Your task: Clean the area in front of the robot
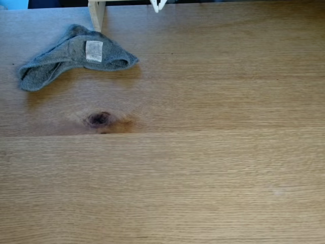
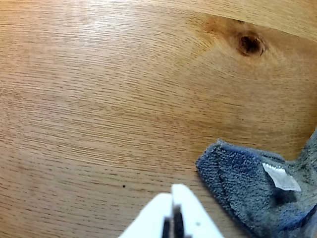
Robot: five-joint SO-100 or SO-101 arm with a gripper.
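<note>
The area (image 1: 193,168) is a light oak tabletop with a plank seam and a dark oval knot (image 1: 99,119). The same wood (image 2: 99,99) and knot (image 2: 249,44) appear in the wrist view. A crumpled grey towel cloth (image 1: 76,56) with a white label lies at the far left of the fixed view. In the wrist view my gripper (image 2: 173,192) enters from the bottom edge, its white plates pressed together with nothing between them. It sits just left of the cloth (image 2: 247,188) and does not touch it. A white tip of the robot (image 1: 158,6) pokes in at the top edge.
A pale wooden post (image 1: 96,12) stands at the table's far edge, right behind the cloth. A faint pale mark (image 1: 277,191) shows on the wood at the lower right of the fixed view.
</note>
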